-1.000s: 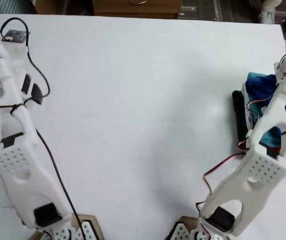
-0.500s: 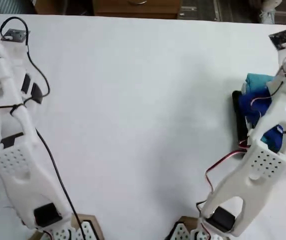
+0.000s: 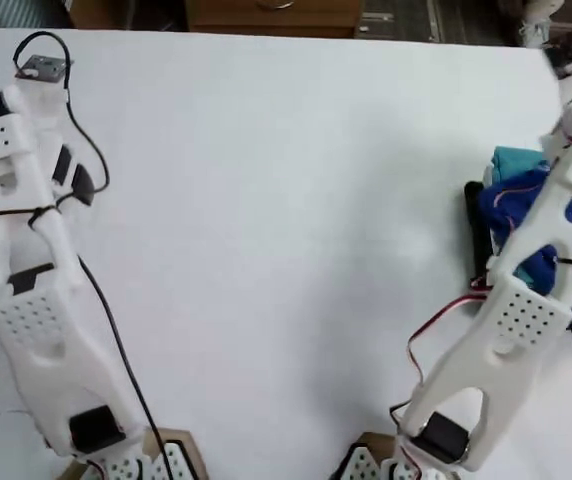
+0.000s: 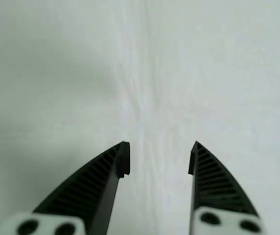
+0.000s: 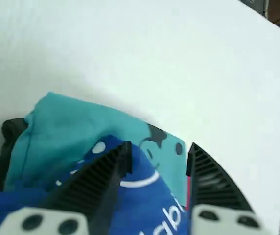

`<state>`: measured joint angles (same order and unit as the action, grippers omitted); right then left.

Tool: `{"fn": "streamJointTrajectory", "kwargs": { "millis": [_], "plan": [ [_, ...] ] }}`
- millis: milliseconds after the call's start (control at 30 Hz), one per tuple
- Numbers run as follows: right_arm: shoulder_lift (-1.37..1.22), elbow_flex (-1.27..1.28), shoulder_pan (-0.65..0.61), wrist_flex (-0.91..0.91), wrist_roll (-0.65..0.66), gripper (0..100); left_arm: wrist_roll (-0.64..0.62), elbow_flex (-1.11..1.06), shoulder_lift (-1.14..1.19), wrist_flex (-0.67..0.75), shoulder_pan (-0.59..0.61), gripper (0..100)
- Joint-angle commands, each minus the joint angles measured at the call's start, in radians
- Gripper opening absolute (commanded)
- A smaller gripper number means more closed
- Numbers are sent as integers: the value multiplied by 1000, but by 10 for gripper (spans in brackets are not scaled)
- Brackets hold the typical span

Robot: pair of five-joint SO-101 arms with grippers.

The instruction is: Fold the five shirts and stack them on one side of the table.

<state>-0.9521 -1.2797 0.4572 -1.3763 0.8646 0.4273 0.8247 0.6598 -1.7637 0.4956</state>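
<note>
A pile of shirts lies at the table's right edge: a blue shirt [image 3: 511, 207] on top, a teal shirt [image 3: 514, 162] under it and a black shirt [image 3: 477, 232] at the left side. In the right wrist view, my right gripper [image 5: 157, 157] hangs open just above the blue shirt [image 5: 130, 205], with the teal shirt [image 5: 76, 129], the black shirt [image 5: 7, 134] and a red sliver [image 5: 183, 187] beneath. My left gripper [image 4: 157, 157] stands open over bare white table [image 4: 145, 73]; in the high view the left gripper [image 3: 74, 176] is at the far left.
The right arm [image 3: 521, 310] covers much of the pile from above. The white table [image 3: 286, 200] stretches between the two arms. Wooden furniture [image 3: 271, 14] stands beyond the far edge.
The right arm has swung toward the far edge, its wrist rising over the pile. The red cloth at the right edge is now hidden. The left arm shifted slightly right.
</note>
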Motion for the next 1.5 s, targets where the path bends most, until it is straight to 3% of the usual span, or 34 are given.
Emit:
{"fn": "streamJointTrajectory", "kwargs": {
  "millis": [0,633,800,867,1467],
  "plan": [
    [-47,-43,-21,-18,-2,190,8,5,-94,-14,-6,222],
    [-102,-72,65,-99,5,185,6,5,-84,-9,-12,222],
    [-110,-80,64,-105,0,6,6,5,-86,-9,-11,222],
    [-110,-81,64,-102,-2,23,6,5,-87,-11,-11,222],
    [-114,-173,111,283,-92,19,6,4,-92,-15,-6,222]
  ]
}}
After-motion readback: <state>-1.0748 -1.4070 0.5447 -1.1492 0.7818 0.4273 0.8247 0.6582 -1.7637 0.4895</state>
